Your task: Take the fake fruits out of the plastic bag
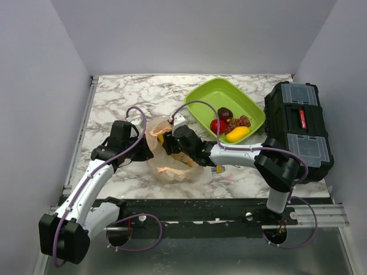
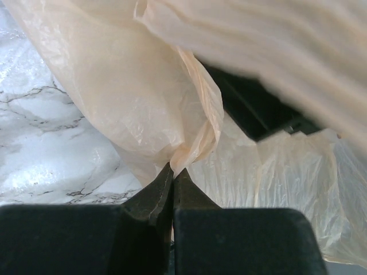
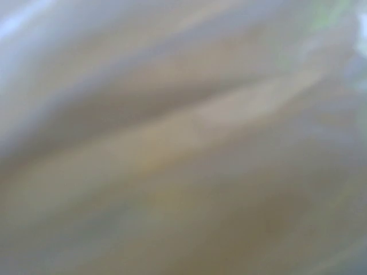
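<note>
Grey-veined white marble covered the counter (image 1: 114,97), boxed in by plain grey walls. Near its front middle lay a thin, crinkly, translucent peach-orange plastic bag (image 1: 172,170), crumpled between the two arms. The left pincer (image 1: 144,151) was clenched on a fold of the bag's edge. Its wrist view showed the dark fingertips (image 2: 160,192) pressed together with the film pinched between them, above the marble. The right pincer (image 1: 167,143) sat at the bag's mouth, entering from the right. Whether it was released or clenched on anything I could not tell, since its own camera gave only a blur of pale film. Something yellow-orange showed faintly through the bag's wall, too vague to name. Farther back and to the right sat a lime-green rectangular plastic tray (image 1: 221,91). It held a glossy red apple (image 1: 217,126), a dark purple plum (image 1: 225,113), a small bunch of purple grapes (image 1: 242,121) and a yellow oval fruit (image 1: 237,134). A black hard-plastic toolbox (image 1: 298,129) stood just beside the tray at the counter's right edge
</note>
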Robot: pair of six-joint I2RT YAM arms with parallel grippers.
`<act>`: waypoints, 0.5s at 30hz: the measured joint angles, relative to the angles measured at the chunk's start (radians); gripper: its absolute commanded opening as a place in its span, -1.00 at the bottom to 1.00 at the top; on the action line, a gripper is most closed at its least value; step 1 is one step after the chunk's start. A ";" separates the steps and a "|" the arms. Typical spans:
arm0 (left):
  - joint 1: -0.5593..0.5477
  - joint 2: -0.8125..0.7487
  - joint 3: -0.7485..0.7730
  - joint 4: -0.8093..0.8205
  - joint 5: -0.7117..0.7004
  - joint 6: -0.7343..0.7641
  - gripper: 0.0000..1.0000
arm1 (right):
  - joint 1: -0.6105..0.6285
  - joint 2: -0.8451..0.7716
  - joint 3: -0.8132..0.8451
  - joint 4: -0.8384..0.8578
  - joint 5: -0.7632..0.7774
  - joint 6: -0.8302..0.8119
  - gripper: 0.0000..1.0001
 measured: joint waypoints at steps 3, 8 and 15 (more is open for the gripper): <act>0.000 0.000 0.000 0.000 0.000 0.000 -1.00 | 0.000 -0.040 -0.050 0.002 -0.117 0.033 -0.63; 0.000 0.000 0.000 0.000 0.000 0.000 -1.00 | 0.001 -0.070 -0.074 0.000 -0.291 0.050 -0.63; 0.000 0.000 0.000 0.000 0.000 0.000 -1.00 | 0.011 -0.166 -0.122 -0.001 -0.421 0.047 -0.57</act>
